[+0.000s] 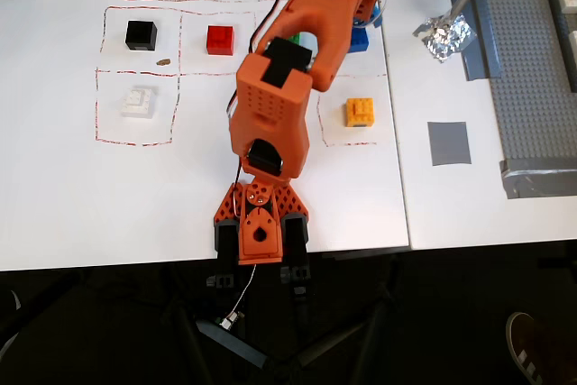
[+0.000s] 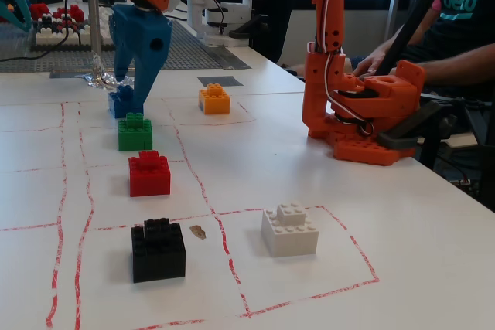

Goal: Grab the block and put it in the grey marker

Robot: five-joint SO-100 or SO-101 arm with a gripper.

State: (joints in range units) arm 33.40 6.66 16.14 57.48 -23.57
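Gripper [image 2: 130, 92] straddles the block [image 2: 121, 102], just behind the green block [image 2: 134, 131]; fingers spread, so centre before squeezing.

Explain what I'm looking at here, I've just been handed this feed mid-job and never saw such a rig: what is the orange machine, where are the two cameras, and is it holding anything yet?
The orange machine is a small robot arm bolted at the table's edge. One picture looks straight down from overhead; the other is a fixed camera standing low at the table's left side as seen from above, looking across the bricks.

On the white table, red dashed squares hold toy bricks: black, white, red, green and orange-yellow. The blue block is the one to move.

In the fixed view the blue gripper reaches down at the blue block, which sits on the table. Whether the fingers have closed on it cannot be told.

The target, the grey marker, is the flat grey square off to the right in the overhead view, with nothing on it.
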